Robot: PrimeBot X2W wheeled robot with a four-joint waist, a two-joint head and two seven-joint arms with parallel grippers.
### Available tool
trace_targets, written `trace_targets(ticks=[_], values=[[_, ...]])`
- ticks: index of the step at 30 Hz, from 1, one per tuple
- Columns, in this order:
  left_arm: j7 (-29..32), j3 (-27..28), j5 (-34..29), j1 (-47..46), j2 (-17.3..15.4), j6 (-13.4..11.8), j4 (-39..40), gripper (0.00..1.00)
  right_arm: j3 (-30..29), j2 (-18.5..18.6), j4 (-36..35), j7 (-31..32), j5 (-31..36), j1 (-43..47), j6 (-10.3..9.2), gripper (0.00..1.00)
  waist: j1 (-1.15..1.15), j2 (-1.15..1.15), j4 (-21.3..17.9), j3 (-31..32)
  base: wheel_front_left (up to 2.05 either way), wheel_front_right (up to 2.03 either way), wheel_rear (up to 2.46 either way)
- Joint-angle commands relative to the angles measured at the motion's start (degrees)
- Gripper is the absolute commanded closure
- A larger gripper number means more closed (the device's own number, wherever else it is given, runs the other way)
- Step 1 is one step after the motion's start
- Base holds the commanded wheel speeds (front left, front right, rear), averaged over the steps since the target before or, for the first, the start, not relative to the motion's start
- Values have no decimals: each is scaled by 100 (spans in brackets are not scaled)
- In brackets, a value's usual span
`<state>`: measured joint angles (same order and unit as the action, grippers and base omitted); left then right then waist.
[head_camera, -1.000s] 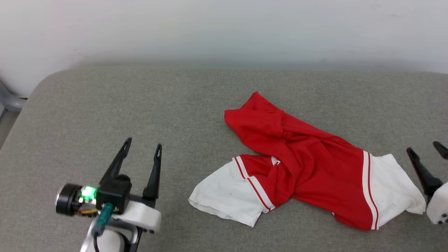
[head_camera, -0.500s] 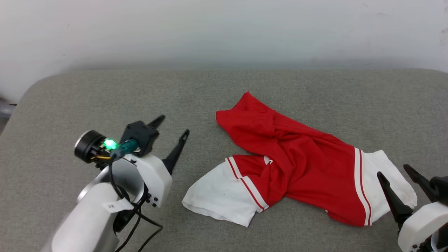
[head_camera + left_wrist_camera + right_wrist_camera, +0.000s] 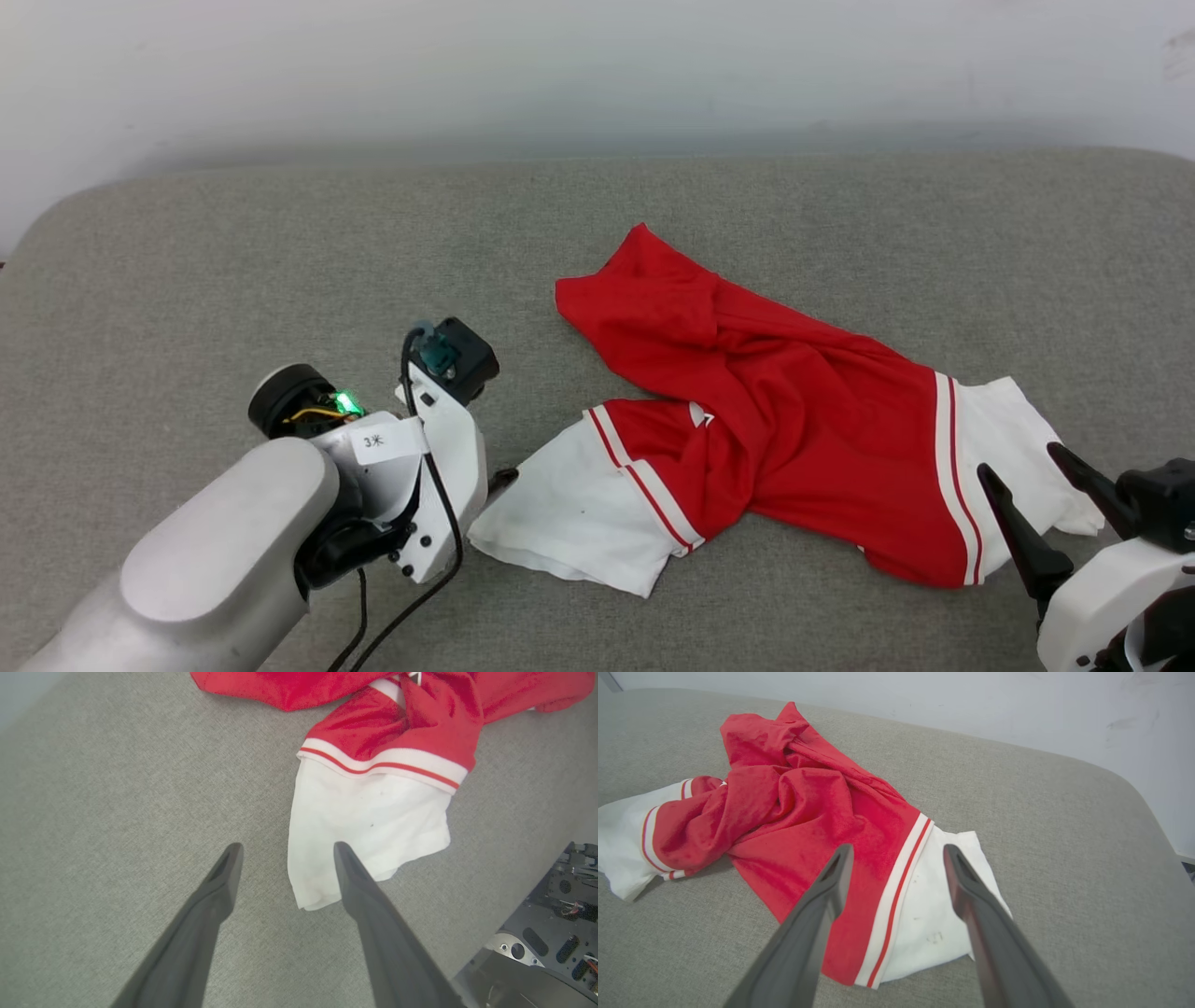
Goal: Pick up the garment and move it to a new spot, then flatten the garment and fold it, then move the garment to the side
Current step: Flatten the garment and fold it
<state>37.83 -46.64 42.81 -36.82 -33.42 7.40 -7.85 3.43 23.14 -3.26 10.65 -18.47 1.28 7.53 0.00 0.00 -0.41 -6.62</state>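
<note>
1. A grey woven-fabric surface [image 3: 280, 243] is stretching across the whole head view. It is looking padded, with rounded corners curving away at the far left and far right.
2. A pale, plain wall [image 3: 560, 65] is rising directly behind its far edge. In the right wrist view, faint scuff marks [image 3: 1120, 721] are showing high on that wall.
3. The garment [image 3: 775, 420] is lying crumpled on the surface, right of the middle. Its red body is twisting into thick folds that are running diagonally toward the wall.
4. Its left sleeve [image 3: 569, 523] and right sleeve [image 3: 1013, 420], both white, are spreading flat onto the grey fabric at opposite ends.
5. The left gripper [image 3: 285, 847] is holding its fingers well apart and is gripping nothing. One finger is reaching over the left sleeve's near corner and the other over bare fabric; whether either is touching, I cannot tell.
6. The right gripper [image 3: 897, 848] is likewise holding its fingers wide and empty, pointing only slightly downward over the right sleeve.
7. A dark metal robot base [image 3: 551, 933] is showing beyond the surface's edge in the left wrist view.
</note>
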Motion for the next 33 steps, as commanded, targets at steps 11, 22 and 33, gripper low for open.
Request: trace_targets(ticks=[11,22,33], values=[[174,-1388,475,-645,-73,1,-836,0,173,-43,89,-52,-5,-401,-7,0,0,0,-253,-392,0,0,0],[-190,-2436,717,-618,34,2,-1534,73,185,-63,210,-133,-25,-510,-7,0,0,0,-334,-505,0,0,0],[-1756,-1832,1164,-571,-476,-30,-1439,100,24,165,198,-68,-63,-389,-8,0,0,0,-232,-198,0,0,0]])
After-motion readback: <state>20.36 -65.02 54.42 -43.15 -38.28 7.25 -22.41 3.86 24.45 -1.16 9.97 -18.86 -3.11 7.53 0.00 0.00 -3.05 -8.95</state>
